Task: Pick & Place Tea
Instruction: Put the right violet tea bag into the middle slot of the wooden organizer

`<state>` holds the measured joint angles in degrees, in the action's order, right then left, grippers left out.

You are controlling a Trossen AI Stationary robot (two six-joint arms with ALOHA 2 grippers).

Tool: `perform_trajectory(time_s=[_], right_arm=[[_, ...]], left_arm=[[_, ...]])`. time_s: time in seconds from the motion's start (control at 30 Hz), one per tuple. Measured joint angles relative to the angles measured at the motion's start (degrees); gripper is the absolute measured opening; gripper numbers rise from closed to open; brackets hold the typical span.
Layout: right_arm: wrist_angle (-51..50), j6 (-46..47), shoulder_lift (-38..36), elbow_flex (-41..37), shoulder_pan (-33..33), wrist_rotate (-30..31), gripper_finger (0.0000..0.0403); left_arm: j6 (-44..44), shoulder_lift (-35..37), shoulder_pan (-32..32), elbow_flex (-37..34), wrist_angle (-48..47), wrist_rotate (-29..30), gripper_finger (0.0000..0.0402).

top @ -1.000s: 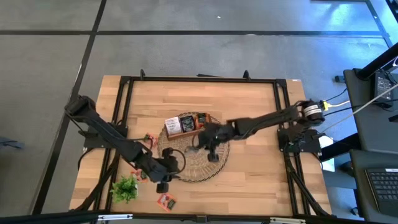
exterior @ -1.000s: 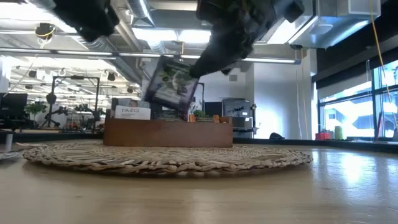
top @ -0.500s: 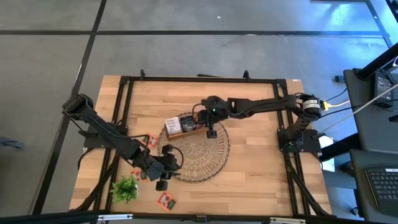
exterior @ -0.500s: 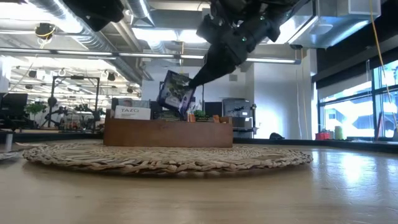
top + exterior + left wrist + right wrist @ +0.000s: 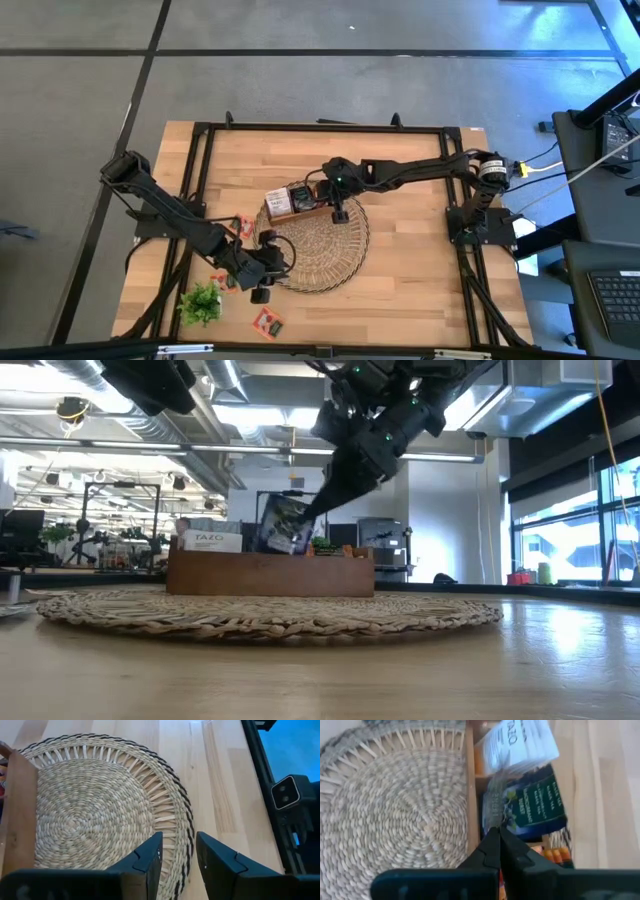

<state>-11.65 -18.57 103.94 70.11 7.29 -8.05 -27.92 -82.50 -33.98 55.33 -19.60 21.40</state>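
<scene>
Over the wooden tray [image 5: 300, 198], at the far edge of the round wicker mat [image 5: 315, 250], the right tool [image 5: 318, 193] is seen with its fingers pressed together on the corner of a dark tea sachet [image 5: 532, 809]. From table height, that dark sachet [image 5: 283, 523] is shown tilted, its lower edge dipped behind the tray's front wall [image 5: 270, 573], with the right tool [image 5: 312, 508] pinching it from above at its upper corner. Just beside it in the tray a white sachet with printed lettering [image 5: 211, 540] is standing upright, and in the right wrist view this white sachet [image 5: 520, 744] is found partly overlapping the dark one, in the neighbouring compartment. At the near-left edge of the mat, the left tool [image 5: 268, 268] is held high, well apart from the tray; its fingers [image 5: 148, 857] are spread with a narrow gap and nothing between them, pointing across the mat [image 5: 95, 815]. On the bare tabletop [image 5: 420, 270] left of the mat, loose sachets are spotted: one orange-red sachet [image 5: 240, 225] near the left arm, another red sachet [image 5: 266, 322] by the front edge, close to a green plant sprig [image 5: 200, 302].
</scene>
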Motion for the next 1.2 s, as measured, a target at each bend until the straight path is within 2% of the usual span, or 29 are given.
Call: perform_trajectory(time_s=[0.27, 0.47, 0.57, 0.7, 0.83, 1.1, 1.2], right_arm=[[-5.3, 4.7, 0.1, 0.0, -0.5, 1.1, 0.0004], [-6.7, 8.1, 0.1, 0.0, -3.1, 1.1, 0.0005], [-5.6, 6.6, 0.1, 0.0, -4.3, 1.5, 0.0005], [-5.6, 3.6, 0.1, 0.0, -4.7, 6.7, 0.0005], [-5.6, 3.0, 0.1, 0.0, -3.0, 6.9, 0.0005], [-3.1, 2.7, 0.1, 0.0, -1.4, 7.1, 0.0014], [-2.2, -0.1, 0.1, 0.0, -1.4, 6.9, 0.0022]], left_arm=[[0.0, 0.0, 0.0, 0.0, 0.0, 0.3, 0.0118], [0.0, 0.0, 0.0, 0.0, 0.0, 1.7, 0.0114], [0.0, 0.0, 0.0, 0.0, 0.0, 1.7, 0.0116], [-1.9, 0.0, 0.0, 0.0, 0.0, 1.7, 0.0118], [-6.0, -0.4, 0.6, 0.0, -0.6, 1.6, 0.0116], [-6.8, -4.3, 2.4, 0.1, -1.5, 0.9, 0.0117], [-6.9, -5.9, 3.5, 0.1, -1.6, -0.8, 0.0118]])
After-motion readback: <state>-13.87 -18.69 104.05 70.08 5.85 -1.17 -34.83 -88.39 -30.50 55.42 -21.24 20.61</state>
